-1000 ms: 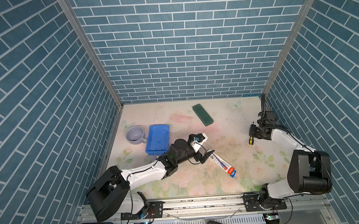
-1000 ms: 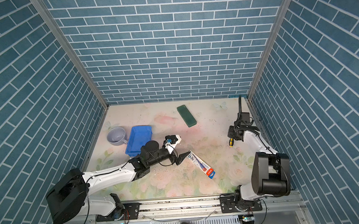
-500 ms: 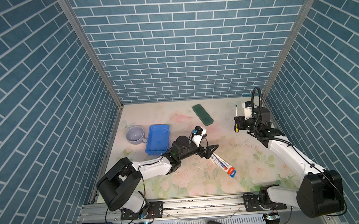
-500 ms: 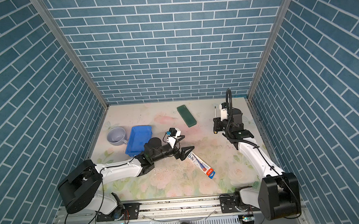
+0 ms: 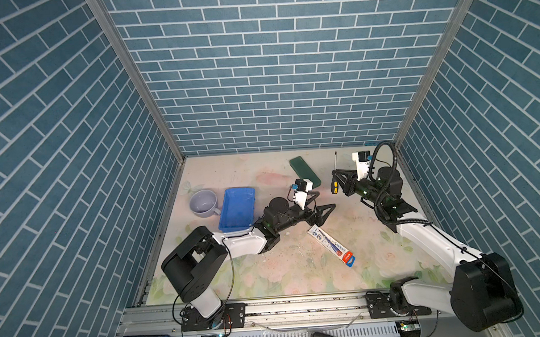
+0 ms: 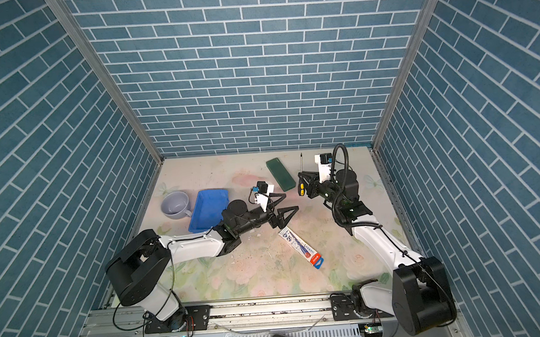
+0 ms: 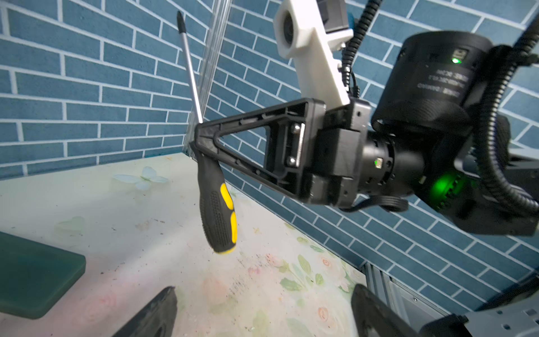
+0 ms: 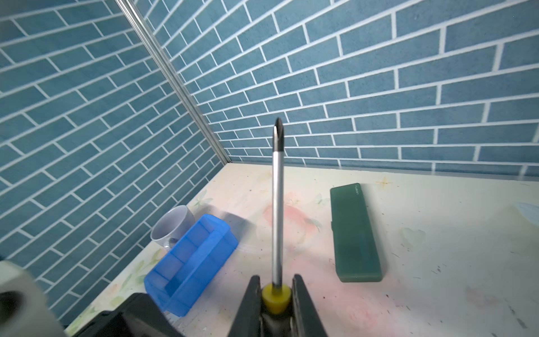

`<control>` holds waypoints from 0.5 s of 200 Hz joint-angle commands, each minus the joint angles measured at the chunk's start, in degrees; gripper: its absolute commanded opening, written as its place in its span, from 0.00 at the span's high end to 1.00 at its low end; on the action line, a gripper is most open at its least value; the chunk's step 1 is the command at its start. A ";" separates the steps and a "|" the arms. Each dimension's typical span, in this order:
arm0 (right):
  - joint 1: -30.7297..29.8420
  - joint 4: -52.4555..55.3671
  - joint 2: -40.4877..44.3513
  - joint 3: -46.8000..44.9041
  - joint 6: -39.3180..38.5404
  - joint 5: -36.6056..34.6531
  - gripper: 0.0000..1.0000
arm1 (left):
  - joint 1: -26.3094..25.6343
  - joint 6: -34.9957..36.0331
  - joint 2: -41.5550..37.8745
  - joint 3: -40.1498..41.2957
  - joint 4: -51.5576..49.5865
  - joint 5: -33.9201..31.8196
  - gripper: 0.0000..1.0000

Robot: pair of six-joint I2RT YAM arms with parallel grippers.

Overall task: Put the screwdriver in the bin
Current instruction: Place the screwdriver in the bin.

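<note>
The screwdriver (image 5: 335,187) hangs upright in the air, thin shaft up and yellow-and-black handle (image 7: 217,213) down. My right gripper (image 5: 338,176) is shut on the top of the handle; in the right wrist view its jaws (image 8: 276,289) clamp the yellow collar below the shaft (image 8: 277,204). My left gripper (image 5: 320,202) is open and empty, just left of the screwdriver and lower, its fingertips (image 7: 163,303) apart from the handle. The blue bin (image 5: 237,206) lies empty at the left, behind my left arm, and shows in both top views (image 6: 210,208).
A grey mug (image 5: 202,204) stands left of the bin. A dark green case (image 5: 304,172) lies at the back behind my left gripper. A toothpaste box (image 5: 331,245) lies on the floral mat in front of my left gripper. Brick walls enclose three sides.
My right gripper has risen from beside the right wall and come inward with the screwdriver, now held upright. My left gripper has reached to the right, toward it.
</note>
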State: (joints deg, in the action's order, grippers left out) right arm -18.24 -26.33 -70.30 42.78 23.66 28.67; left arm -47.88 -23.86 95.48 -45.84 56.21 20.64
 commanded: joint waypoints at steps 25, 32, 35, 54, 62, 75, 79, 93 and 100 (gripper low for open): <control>-1.52 -12.60 -1.56 -1.21 7.68 7.26 0.92 | 1.21 -1.37 3.16 -3.53 5.38 0.41 0.13; -1.69 -13.32 -1.76 -1.30 8.04 7.90 0.92 | 1.21 -1.35 3.49 -3.71 5.42 0.53 0.14; -1.77 -13.61 -1.84 -1.30 8.21 8.11 0.92 | 1.21 -1.35 3.60 -3.72 5.43 0.47 0.15; -2.21 -14.55 -2.10 -1.30 9.02 9.39 0.92 | 1.21 -1.41 4.27 -3.92 6.05 0.12 0.22; -2.36 -14.54 -2.16 -1.22 9.16 9.97 0.92 | 1.21 -1.37 4.39 -4.14 5.96 0.03 0.25; -2.63 -14.46 -2.38 -1.04 9.21 10.75 0.92 | 1.21 -1.29 4.54 -4.49 5.41 -0.84 0.31; -2.66 -14.42 -2.46 -1.04 9.21 10.83 0.92 | 1.21 -1.26 4.54 -4.58 5.23 -0.99 0.33; -2.83 -14.36 -2.73 -0.95 9.39 11.59 0.92 | 1.22 -1.00 4.61 -4.77 5.06 -1.68 0.40; -2.98 -14.14 -2.83 -0.82 9.43 11.86 0.92 | 1.29 -0.86 4.54 -4.87 4.98 -1.98 0.43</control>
State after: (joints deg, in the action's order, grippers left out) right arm -20.53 -37.41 -72.49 42.46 31.20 37.58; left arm -46.78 -25.17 99.39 -48.99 60.16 19.99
